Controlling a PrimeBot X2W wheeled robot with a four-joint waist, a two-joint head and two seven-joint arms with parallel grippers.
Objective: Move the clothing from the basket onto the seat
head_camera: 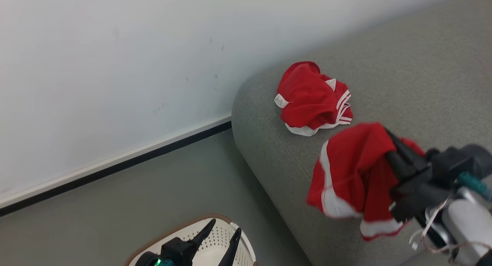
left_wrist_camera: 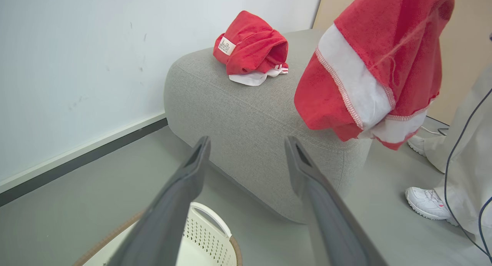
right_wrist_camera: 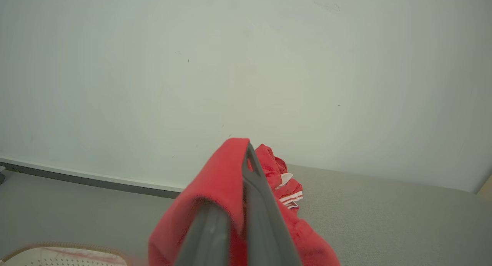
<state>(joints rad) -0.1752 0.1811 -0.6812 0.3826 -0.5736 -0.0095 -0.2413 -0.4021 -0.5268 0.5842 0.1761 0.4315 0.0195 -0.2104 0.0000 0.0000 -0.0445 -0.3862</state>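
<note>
One piece of red clothing (head_camera: 313, 98) with white trim and a small label lies crumpled on the grey seat (head_camera: 403, 66) near its rounded end; the same heap of clothing (left_wrist_camera: 251, 49) lies on the seat (left_wrist_camera: 238, 116) in the left wrist view. My right gripper (head_camera: 388, 141) is shut on a second red garment (head_camera: 351, 173), which hangs above the seat's front edge. That hanging garment (left_wrist_camera: 369, 66) dangles at the upper right of the left wrist view, and the garment (right_wrist_camera: 215, 204) drapes over my right fingers. My left gripper (head_camera: 223, 229) stands open above the cream basket (head_camera: 215, 239), holding nothing.
A white wall (head_camera: 115, 66) with a dark baseboard runs behind the seat. Grey floor (head_camera: 173, 185) lies between wall, basket and seat. A person's white shoes (left_wrist_camera: 426, 202) and pale trousers stand on the floor beyond the seat's end, with a dark cable nearby.
</note>
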